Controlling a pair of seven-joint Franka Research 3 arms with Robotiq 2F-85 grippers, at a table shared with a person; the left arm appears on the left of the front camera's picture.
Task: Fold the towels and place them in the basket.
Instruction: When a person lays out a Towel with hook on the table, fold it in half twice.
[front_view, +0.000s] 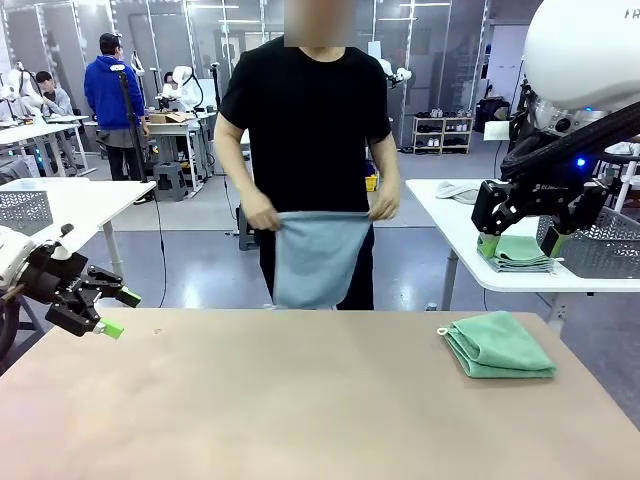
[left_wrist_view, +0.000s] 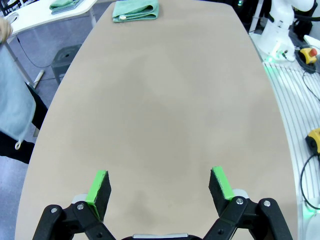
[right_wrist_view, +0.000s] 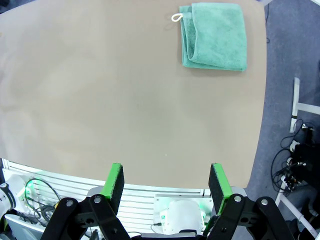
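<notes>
Mint towel folded on tan table, lab benches behind — left gripper and right gripper spread

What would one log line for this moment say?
green towel: folded, on table | blue towel: held by person | left tool: open, empty | right tool: open, empty

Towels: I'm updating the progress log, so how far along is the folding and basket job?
Done: the mint green towel lies folded on the table. In hand: the person holds the grey-blue towel hanging by its top edge beyond the table's far side. Left: folding that one, then putting both away; the left gripper and right gripper are open and hold nothing.
</notes>
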